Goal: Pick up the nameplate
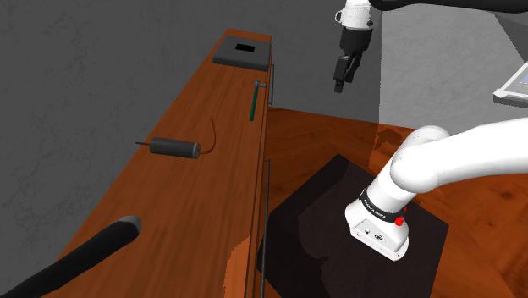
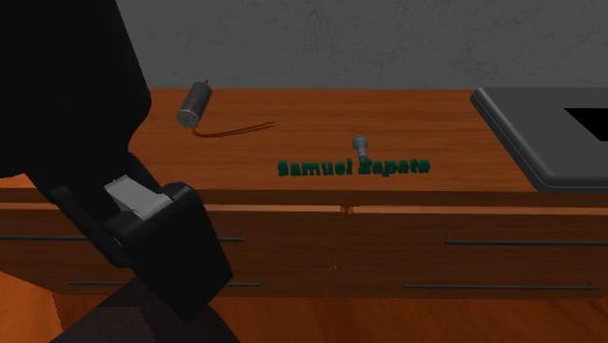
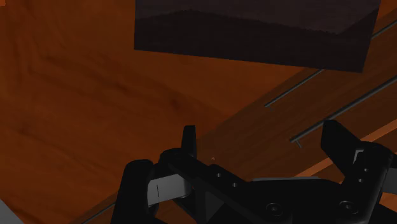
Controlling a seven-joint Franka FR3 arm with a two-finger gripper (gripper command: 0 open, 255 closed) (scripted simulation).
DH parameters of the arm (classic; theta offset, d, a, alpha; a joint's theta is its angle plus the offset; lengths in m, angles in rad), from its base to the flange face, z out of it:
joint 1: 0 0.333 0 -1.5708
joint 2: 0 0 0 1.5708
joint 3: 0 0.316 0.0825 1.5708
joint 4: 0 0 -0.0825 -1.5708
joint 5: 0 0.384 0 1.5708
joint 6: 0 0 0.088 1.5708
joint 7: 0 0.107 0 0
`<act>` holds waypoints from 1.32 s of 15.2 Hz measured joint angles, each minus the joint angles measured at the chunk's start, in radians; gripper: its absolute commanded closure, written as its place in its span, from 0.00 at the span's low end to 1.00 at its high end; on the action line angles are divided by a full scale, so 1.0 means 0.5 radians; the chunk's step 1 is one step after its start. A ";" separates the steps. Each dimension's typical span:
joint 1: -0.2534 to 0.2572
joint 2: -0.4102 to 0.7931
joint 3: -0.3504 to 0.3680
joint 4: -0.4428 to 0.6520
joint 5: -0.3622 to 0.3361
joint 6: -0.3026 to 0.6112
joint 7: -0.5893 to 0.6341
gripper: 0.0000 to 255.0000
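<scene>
Wooden table (image 1: 186, 195) with drawers (image 2: 487, 255) is running along a grey wall (image 1: 68, 68), a black stand (image 1: 355, 229) sitting beside it.
A dark grey tray (image 1: 242, 53) is lying at one end; the hand (image 1: 341, 72) is hanging in the air beside the table, fingers (image 3: 189, 137) apart, gripping nothing. The green nameplate (image 2: 353, 168), reading "Samuel Zapata", is standing near the front edge, a small grey peg (image 2: 361, 146) sticking up at its top.

Dark green nameplate (image 2: 353, 167) — upright lettering — near the wooden top's (image 2: 419, 117) front edge
</scene>
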 measured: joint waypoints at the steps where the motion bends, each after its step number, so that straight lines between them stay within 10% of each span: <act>1: 0.000 0.000 0.000 0.000 0.000 0.000 0.000 0.00; 20: 0.044 1.285 -0.005 0.663 0.039 0.782 0.012 0.00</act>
